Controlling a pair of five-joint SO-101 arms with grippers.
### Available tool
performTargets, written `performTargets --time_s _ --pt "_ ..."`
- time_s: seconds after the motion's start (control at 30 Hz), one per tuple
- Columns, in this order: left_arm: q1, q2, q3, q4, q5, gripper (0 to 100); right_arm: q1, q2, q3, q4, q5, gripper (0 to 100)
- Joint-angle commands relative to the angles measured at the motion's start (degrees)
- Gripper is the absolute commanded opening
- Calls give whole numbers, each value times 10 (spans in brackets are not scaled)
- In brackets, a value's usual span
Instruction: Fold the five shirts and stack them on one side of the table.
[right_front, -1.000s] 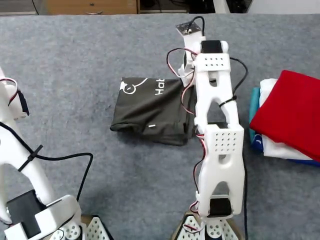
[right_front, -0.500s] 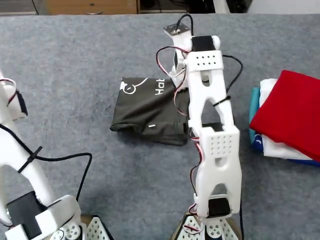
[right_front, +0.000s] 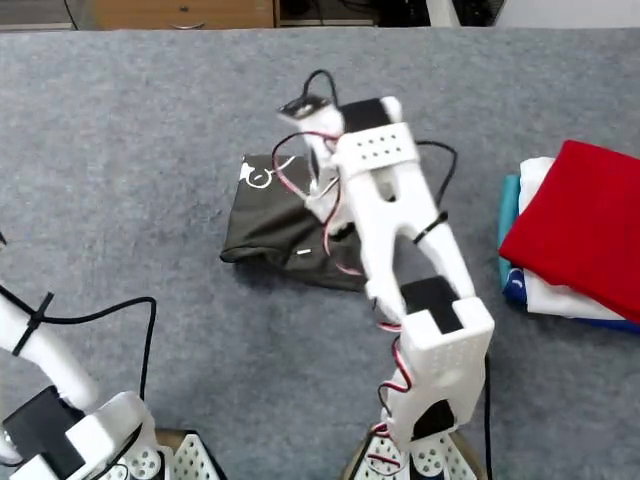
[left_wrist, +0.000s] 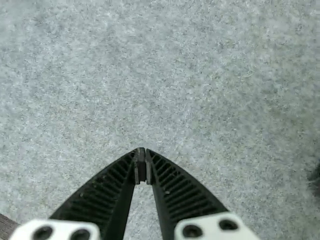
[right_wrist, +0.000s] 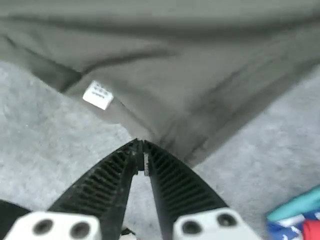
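A dark folded shirt (right_front: 275, 225) with white print lies mid-table, its white label (right_wrist: 97, 95) facing up. My right arm (right_front: 375, 170) stretches from the front edge over the shirt's right half and covers it. The right gripper (right_wrist: 140, 157) is shut, with nothing seen between its fingers, and its tips sit over the shirt's (right_wrist: 165, 65) near edge, just above the grey cloth. At the right edge lies a stack of folded shirts (right_front: 575, 235), red on top, then white and blue. Over bare grey cloth, my left gripper (left_wrist: 141, 170) is shut and holds nothing.
The grey table cloth (right_front: 140, 130) is open on the left and far side. The left arm's base and cable (right_front: 90, 420) sit at the front left corner. A wooden cabinet (right_front: 180, 12) stands beyond the far edge.
My right arm has swung left from beside the dark shirt to above it. The left arm has drawn back towards the front left corner. The shirt itself has kept its place.
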Motion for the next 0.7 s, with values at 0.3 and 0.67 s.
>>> performTargets --time_s 0.3,0.67 --pt "-28 -19 -2 -3 -2 18 -28 8 116 -135 4 2" --pt "-52 -17 11 -7 -34 18 20 14 124 -51 4 2"
